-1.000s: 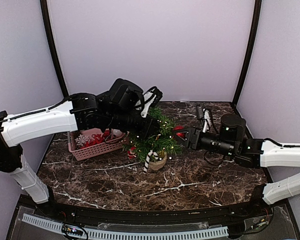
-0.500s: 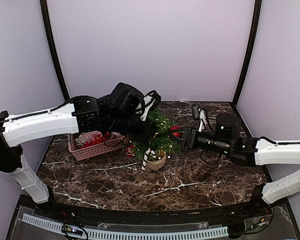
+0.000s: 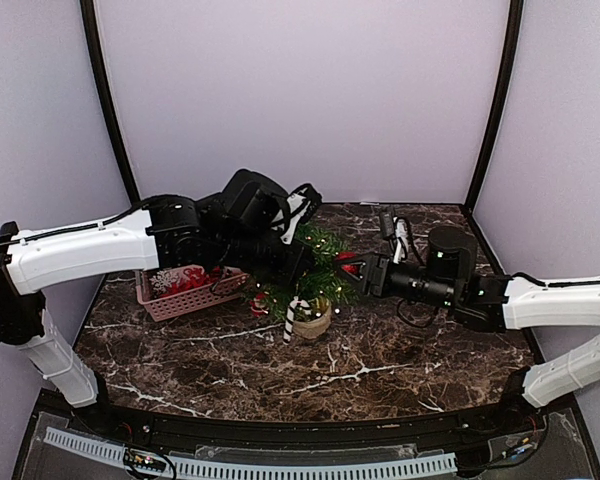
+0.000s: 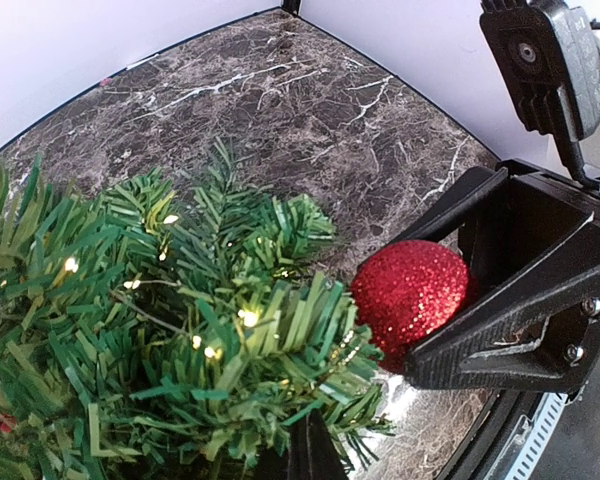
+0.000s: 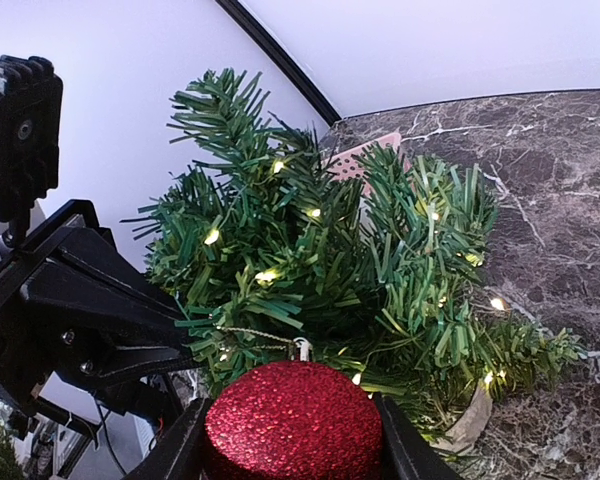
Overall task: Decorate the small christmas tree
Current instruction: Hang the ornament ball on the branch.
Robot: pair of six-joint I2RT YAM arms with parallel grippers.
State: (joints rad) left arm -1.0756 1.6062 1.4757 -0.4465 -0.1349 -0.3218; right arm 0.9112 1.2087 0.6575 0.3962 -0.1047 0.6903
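A small christmas tree (image 3: 318,280), lights glowing, stands in its tan pot mid-bench (image 3: 380,372). The right gripper (image 3: 358,268) holds 1 red glitter ball (image 4: 408,290) against its right side. The left gripper (image 4: 302,456) is closed, tips buried in needles. A candy cane (image 3: 293,321) hangs in front of the pot, and a pink basket (image 3: 185,298) sits just left.

High rear overview; two opposed wrist close-ups of one tree (image 4: 180,330)
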